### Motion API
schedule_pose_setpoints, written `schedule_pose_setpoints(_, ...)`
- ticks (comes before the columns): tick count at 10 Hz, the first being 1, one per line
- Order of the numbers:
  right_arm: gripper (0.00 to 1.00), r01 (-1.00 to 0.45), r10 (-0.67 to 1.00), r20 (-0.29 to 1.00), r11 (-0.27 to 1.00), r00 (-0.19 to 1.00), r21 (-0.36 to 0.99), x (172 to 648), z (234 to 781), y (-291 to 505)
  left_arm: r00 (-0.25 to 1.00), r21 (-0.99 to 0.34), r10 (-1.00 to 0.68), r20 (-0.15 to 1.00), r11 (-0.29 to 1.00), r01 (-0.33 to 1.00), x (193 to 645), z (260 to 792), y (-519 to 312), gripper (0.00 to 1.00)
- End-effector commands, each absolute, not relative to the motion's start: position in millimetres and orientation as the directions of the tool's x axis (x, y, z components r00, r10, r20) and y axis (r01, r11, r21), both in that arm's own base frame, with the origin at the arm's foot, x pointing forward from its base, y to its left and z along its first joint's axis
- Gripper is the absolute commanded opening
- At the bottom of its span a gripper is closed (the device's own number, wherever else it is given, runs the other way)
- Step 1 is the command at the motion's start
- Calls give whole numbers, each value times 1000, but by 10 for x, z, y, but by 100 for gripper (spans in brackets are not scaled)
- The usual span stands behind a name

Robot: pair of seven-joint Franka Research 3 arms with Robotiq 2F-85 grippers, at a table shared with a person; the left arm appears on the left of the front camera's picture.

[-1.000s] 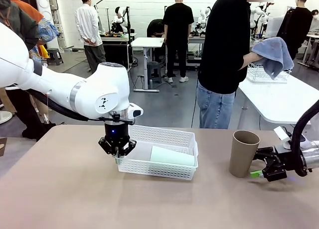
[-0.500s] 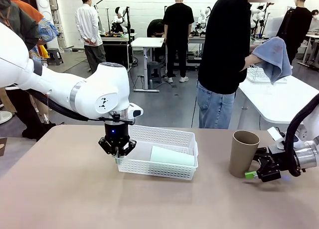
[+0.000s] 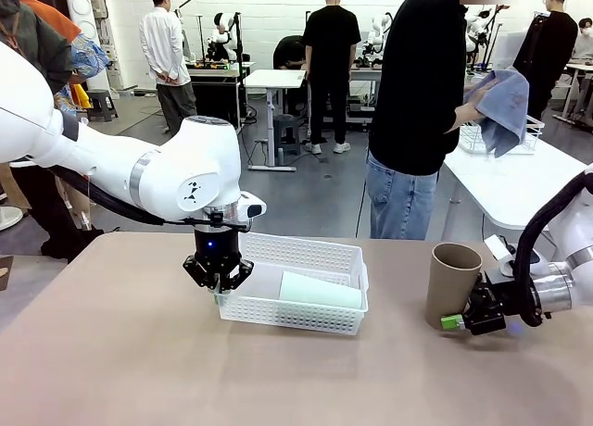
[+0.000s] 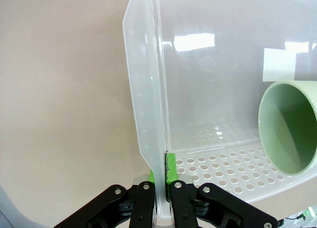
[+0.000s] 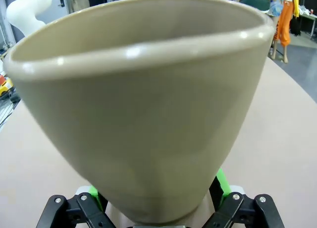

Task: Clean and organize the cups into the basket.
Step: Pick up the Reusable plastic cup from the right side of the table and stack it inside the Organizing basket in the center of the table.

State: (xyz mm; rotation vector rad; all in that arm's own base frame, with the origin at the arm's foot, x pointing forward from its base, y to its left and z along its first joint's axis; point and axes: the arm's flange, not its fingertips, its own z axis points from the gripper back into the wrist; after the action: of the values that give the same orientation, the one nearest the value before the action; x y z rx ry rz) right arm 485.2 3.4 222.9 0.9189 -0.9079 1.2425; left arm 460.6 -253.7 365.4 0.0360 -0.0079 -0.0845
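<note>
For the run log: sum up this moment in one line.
left gripper: shut on basket wall | green cup: lying in basket | right gripper: open, astride upright brown cup

Basket (image 4: 146,89), its wall between the left claw's (image 4: 163,183) pads (image 4: 171,168): glossy, translucent white plastic, sides perforated. Green cup (image 4: 292,129) beyond that claw: smooth, matt. Tan cup (image 5: 143,114) between the right claw's (image 5: 158,198) green pads: matt, rim faintly shiny. Table (image 3: 111,352) beneath both claws: smooth, matt.

You see a pale mint cup (image 3: 320,290) in the white, lattice-walled basket (image 3: 287,315), and a tan cup (image 3: 452,282) near the beige table (image 3: 139,370)'s right edge.
</note>
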Motion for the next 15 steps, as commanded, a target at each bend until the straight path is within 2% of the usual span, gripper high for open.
schedule_pose_setpoints(1, 100, -994, 335, 940, 107, 62, 27, 4886, 2193, 96, 996, 35, -85, 7, 996, 85, 4603, 3660, -2538, 5)
schedule_pose_setpoints(2, 63, -996, 317, 948, 89, 31, 3, 4883, 2198, 89, 996, 35, -85, 7, 996, 85, 4603, 3660, -2538, 5)
schedule_pose_setpoints(3, 41, -995, 315, 949, 96, 30, -1, 4869, 2202, 80, 996, 35, -85, 7, 996, 85, 4603, 3660, -2538, 5)
schedule_pose_setpoints(4, 4, -995, 310, 950, 104, 34, 1, 4871, 2201, 69, 996, 35, -85, 7, 996, 85, 4603, 3660, -2538, 5)
schedule_pose_setpoints(5, 0, -995, 309, 950, 104, 35, 3, 4870, 2208, 62, 996, 35, -85, 7, 996, 85, 4603, 3660, -2538, 5)
schedule_pose_setpoints(7, 0, -995, 307, 951, 99, 33, 3, 4841, 2230, 62, 996, 35, -85, 7, 996, 85, 4603, 3660, -2538, 5)
schedule_pose_setpoints(8, 20, -994, 324, 944, 105, 55, 22, 4764, 2302, 85, 996, 35, -85, 7, 996, 85, 4603, 3660, -2538, 5)
schedule_pose_setpoints(9, 61, -990, 334, 938, 135, 90, 47, 4623, 2526, 165, 996, 35, -85, 7, 996, 85, 4603, 3660, -2538, 5)
schedule_pose_setpoints(12, 61, -991, 359, 928, 117, 106, 68, 4239, 3284, 411, 996, 35, -85, 7, 996, 85, 4603, 3660, -2538, 5)
schedule_pose_setpoints(15, 61, -991, 343, 938, 130, 54, 10, 3966, 3841, 508, 996, 35, -85, 7, 996, 85, 4603, 3660, -2538, 5)
